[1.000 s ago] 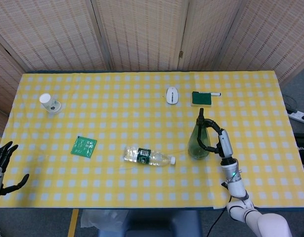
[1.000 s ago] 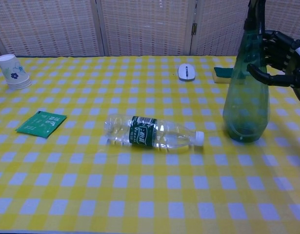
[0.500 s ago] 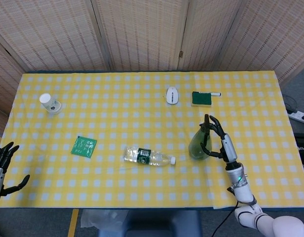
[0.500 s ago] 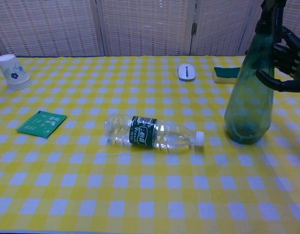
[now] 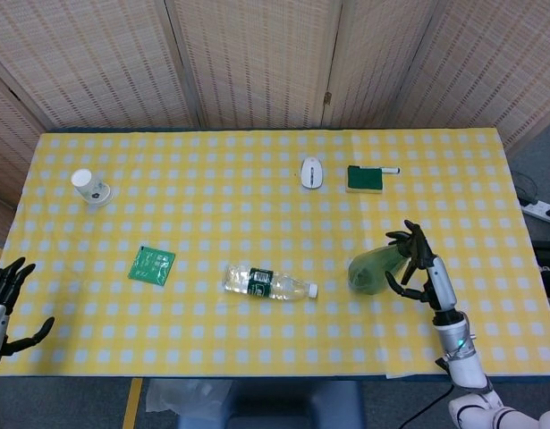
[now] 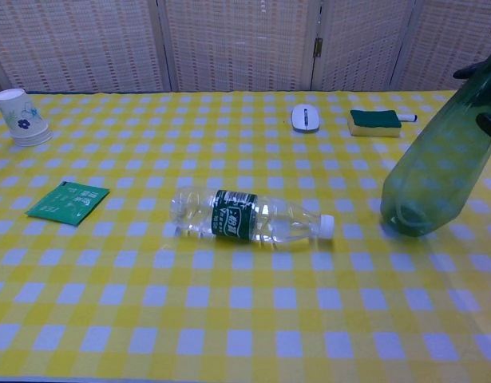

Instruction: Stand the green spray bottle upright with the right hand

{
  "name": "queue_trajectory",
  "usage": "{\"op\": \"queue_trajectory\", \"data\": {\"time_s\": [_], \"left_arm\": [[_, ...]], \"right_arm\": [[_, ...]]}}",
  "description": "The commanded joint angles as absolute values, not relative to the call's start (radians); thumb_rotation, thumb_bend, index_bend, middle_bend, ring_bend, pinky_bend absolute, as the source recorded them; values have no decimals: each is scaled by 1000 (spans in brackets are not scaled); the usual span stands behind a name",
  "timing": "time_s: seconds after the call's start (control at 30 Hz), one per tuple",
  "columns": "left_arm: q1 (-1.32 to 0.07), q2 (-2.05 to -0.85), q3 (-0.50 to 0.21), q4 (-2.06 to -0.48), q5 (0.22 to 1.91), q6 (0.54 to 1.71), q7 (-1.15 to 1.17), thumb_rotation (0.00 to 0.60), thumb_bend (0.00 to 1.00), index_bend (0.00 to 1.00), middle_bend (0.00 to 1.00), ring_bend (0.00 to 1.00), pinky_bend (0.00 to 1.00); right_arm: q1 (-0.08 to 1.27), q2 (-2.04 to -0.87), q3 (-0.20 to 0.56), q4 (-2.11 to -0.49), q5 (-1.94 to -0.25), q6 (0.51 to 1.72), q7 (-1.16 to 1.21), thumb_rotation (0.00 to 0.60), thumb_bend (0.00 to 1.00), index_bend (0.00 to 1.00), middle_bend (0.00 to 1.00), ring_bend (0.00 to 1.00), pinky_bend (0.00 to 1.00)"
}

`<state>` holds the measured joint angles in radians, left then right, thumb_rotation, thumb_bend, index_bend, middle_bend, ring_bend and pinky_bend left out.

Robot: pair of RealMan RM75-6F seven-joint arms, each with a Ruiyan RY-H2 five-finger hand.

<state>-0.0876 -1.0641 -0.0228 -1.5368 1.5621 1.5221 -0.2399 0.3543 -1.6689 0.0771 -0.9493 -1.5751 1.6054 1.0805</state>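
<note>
The green spray bottle (image 5: 373, 271) (image 6: 434, 171) stands on its base at the right of the table but leans steeply to the right, its top out of the chest view. My right hand (image 5: 421, 266) is at the bottle's upper part, fingers and thumb curled loosely around the neck. In the chest view only dark fingertips (image 6: 474, 72) show at the right edge. My left hand (image 5: 6, 302) hangs off the table's front left corner, fingers spread, holding nothing.
A clear water bottle (image 5: 269, 283) lies on its side left of the spray bottle. A green packet (image 5: 152, 265) and a paper cup (image 5: 91, 188) are on the left. A white mouse (image 5: 311, 172) and a green sponge (image 5: 368, 179) sit at the back.
My right hand has moved right and toward the table's front. The spray bottle, upright a second ago, has tipped to the right with it. The left hand barely moved.
</note>
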Motion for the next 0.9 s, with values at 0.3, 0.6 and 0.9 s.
{"op": "queue_trajectory", "data": {"time_s": [0.3,0.6,0.9], "left_arm": [[-86,-1067,-24,-1544,1559,1523,-222,496,362,0,44,57,0],[-89,-1066,-25,-1538,1554,1514,-231,495,362,0,44,57,0],[-92,-1069,-23,-1541,1553,1506,-216,495,362,0,44,57,0]], "right_arm": [[331,-1631,75,-975,-1570,1579,1046,600,384,35,242,278,158],[322,-1606,86,-985,-1576,1592,1031,600,372,33,214,248,115],[380,-1537,118,-1055,-1548,1464,972,600,365,25,172,202,73]]}}
